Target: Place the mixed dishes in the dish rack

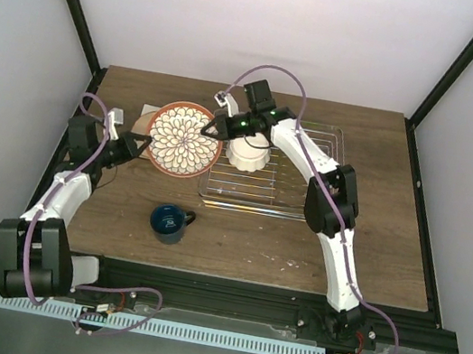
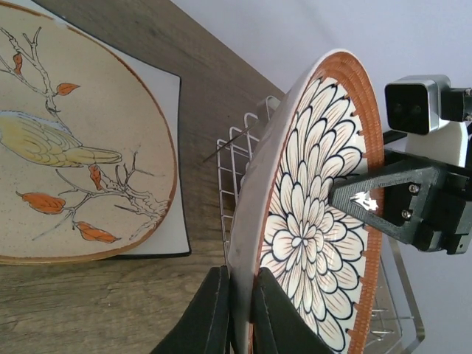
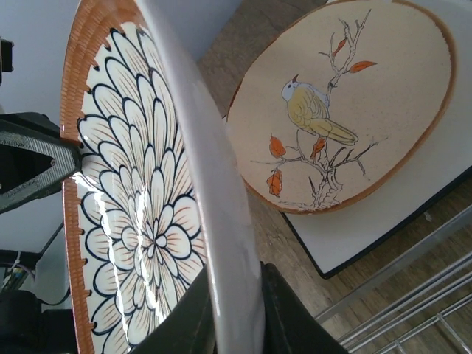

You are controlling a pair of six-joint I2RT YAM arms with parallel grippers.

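The beige floral round plate is held face up just left of the dish rack. My left gripper is shut on its left rim. On the opposite rim my right gripper is shut as well. The small white scalloped bowl sits in the rack. A round beige plate with a bird picture lies flat on a white square board on the table, mostly hidden under the floral plate from above. The dark blue mug stands upright in front.
The rack's wire edge lies close beside the held plate. The wooden table is bordered by black frame posts and white walls.
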